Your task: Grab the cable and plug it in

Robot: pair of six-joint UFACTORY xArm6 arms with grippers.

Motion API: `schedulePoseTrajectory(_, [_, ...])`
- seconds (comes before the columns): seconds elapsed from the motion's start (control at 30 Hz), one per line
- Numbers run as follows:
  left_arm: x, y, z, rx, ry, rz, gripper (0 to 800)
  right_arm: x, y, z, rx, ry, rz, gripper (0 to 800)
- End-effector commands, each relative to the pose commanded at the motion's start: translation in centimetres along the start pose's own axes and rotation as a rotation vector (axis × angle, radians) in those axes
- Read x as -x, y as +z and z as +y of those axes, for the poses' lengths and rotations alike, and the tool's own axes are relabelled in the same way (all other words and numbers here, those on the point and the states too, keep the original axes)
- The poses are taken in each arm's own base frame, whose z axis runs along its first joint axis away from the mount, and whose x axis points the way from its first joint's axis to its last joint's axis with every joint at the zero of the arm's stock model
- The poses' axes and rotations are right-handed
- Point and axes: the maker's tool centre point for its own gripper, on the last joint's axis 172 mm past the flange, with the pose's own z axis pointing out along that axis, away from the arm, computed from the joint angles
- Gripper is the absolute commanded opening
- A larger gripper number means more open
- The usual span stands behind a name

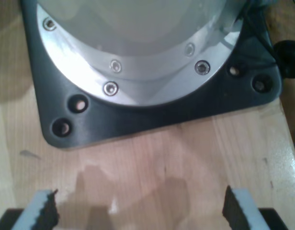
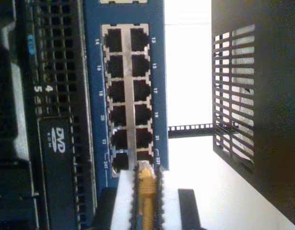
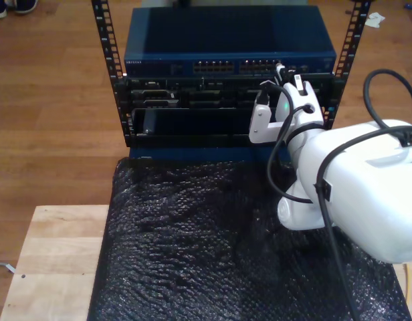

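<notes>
In the first wrist view my first gripper (image 1: 140,211) hangs with its jaws spread wide and nothing between them. Below them lies bare wooden tabletop (image 1: 152,158), and ahead of the fingertips sits a dark base plate (image 1: 90,120) carrying a bolted metal flange (image 1: 138,81). This gripper has no part in the step I judge to be in hand.

In the second wrist view my second gripper (image 2: 147,191) is pinching the cable (image 2: 147,201), the yellow-orange length running up between the pads to the small clear plug (image 2: 144,167) just beyond my fingertips. Directly ahead of the plug is the blue switch (image 2: 159,57) with its two rows of ports (image 2: 128,96). The tip sits at the mouth of the nearest port; whether it has entered I cannot tell. To one side of the gripper is a drive marked DVD (image 2: 59,143).

In the exterior view the second arm (image 3: 353,194) reaches over the black bubble wrap (image 3: 213,254) to the rack (image 3: 226,80), its gripper up against the switch's port row.

So I judge this the insertion step. The next move calls for a short, straight push along the plug's axis, keeping it square to the port until it latches.
</notes>
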Motion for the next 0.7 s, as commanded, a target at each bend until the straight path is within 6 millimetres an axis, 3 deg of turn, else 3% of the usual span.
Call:
schedulePoseTrajectory(0.33, [0.00,0.00,0.00,0.000,-0.002,0.000,800,0.87,0.20,0.20,0.004,-0.005,0.002,0])
schedulePoseTrajectory(0.7, [0.00,0.00,0.00,0.000,-0.002,0.000,800,0.21,0.23,0.17,0.002,0.010,0.048,0])
